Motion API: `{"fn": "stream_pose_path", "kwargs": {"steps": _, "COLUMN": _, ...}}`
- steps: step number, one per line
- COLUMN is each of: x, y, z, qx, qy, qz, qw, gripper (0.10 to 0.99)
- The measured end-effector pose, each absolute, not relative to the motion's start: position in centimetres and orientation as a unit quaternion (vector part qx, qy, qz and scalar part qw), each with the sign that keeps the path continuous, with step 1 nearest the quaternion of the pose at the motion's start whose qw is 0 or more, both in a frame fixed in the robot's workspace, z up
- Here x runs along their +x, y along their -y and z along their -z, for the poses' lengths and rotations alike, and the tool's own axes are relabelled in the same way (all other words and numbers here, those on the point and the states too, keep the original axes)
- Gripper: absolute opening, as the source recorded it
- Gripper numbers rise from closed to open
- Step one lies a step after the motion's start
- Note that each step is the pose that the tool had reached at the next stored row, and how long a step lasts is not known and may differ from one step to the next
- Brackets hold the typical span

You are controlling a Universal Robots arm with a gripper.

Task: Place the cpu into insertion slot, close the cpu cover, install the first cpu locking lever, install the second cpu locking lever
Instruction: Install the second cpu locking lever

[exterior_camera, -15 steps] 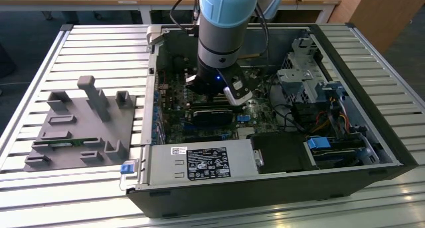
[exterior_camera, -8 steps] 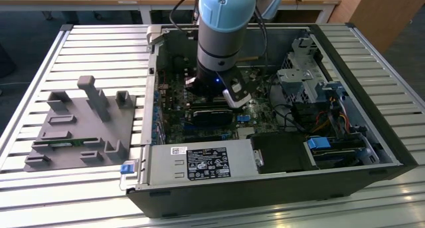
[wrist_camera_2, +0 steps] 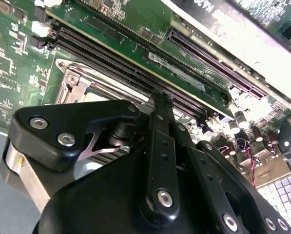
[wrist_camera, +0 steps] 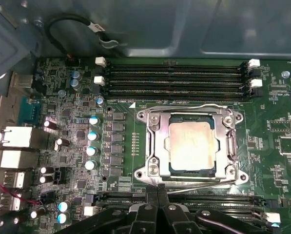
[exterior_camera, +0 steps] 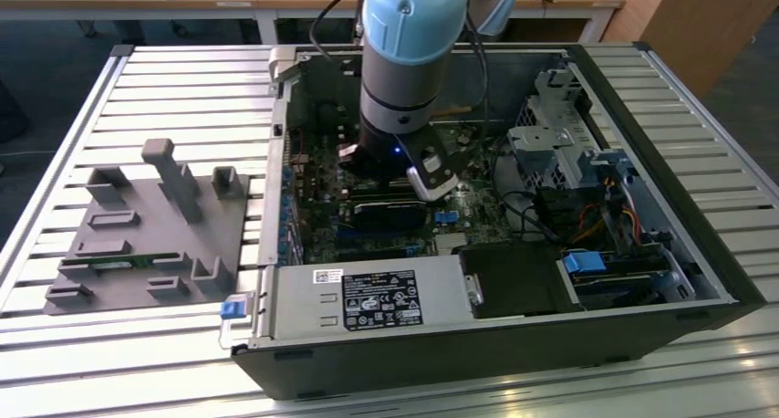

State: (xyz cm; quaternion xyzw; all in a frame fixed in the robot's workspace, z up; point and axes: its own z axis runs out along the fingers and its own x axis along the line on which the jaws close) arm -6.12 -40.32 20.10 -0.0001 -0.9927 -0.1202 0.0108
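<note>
Hovering above motherboard (wrist_camera: 62, 97): gripper (wrist_camera: 158, 192), fingers pressed together, empty | cpu (wrist_camera: 193, 147) seated in socket | cpu cover (wrist_camera: 155, 146) closed around it

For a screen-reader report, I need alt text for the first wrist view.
A silver cpu sits in its socket on a green motherboard, with the metal cpu cover framing it. Four empty memory slots run beside it, and the black gripper fingers meet at the socket's edge.

Black rating label (exterior_camera: 379, 300) on the power supply, print too small to read, smaller sticker (exterior_camera: 327, 275) at ten o'clock, likewise unreadable
</note>
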Motion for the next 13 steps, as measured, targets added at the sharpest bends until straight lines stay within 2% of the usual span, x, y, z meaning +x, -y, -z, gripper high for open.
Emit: {"fn": "stream_pose_path", "kwargs": {"steps": 13, "x": -6.9, "y": 40.46, "z": -19.45, "qx": 0.0, "qy": 0.99, "qz": 0.143, "qw": 0.011, "gripper": 0.11}}
